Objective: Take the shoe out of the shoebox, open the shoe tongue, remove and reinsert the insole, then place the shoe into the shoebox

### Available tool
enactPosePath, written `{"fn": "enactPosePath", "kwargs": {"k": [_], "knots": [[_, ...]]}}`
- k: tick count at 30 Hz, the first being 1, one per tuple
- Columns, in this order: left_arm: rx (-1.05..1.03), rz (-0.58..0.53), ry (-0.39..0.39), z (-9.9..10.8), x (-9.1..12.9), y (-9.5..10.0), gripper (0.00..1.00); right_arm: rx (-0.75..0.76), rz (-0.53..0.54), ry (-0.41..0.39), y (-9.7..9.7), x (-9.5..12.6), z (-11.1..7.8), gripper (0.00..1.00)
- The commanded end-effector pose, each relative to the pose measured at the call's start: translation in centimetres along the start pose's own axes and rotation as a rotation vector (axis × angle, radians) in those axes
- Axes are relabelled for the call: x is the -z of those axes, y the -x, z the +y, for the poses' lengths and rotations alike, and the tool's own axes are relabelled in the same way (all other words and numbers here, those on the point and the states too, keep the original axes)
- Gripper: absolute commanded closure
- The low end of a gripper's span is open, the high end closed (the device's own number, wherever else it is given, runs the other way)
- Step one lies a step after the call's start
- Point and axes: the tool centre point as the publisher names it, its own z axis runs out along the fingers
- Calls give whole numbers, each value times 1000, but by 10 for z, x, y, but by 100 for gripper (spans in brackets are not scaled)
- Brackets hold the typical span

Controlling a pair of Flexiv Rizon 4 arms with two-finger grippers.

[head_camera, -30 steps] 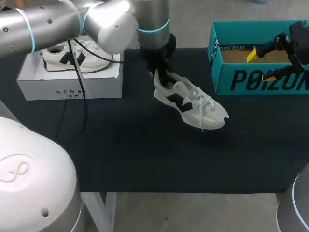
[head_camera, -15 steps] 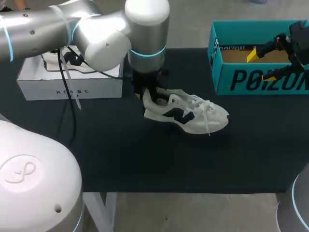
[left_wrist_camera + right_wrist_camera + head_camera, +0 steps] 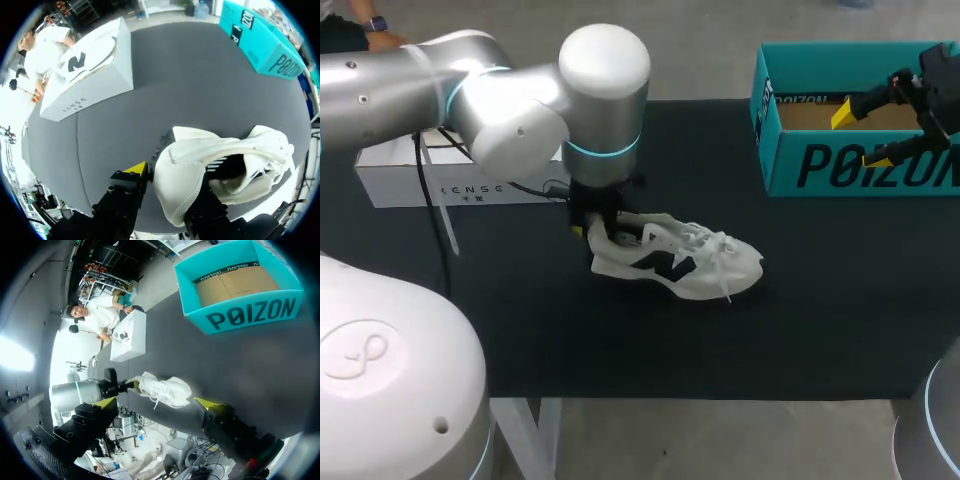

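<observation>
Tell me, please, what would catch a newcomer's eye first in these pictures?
The white sneaker lying mid-table stands out first, its heel pinched by the left gripper, with one finger outside the collar and one inside. Next comes the open teal shoebox at the table's far right corner, with the right gripper held open over it. A white box sits at the far left.

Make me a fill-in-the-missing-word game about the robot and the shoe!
1. The left gripper holds the white shoe by its ____.
2. The teal shoebox has ____ inside it.
3. The right gripper is ____, with no thing between its fingers.

Missing words: heel; nothing; open
</observation>
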Motion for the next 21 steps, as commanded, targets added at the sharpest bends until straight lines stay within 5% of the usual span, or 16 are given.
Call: {"fn": "enactPosePath", "kwargs": {"k": [1,13,21], "knots": [[67,-18,-27,12,7,0,100,-2,-4,-1,0,-1,0,0],[114,5,21,26,-7,-19,100,-2,-4,-1,0,-1,0,0],[179,-38,17,29,-18,-16,100,-2,-4,-1,0,-1,0,0]]}}
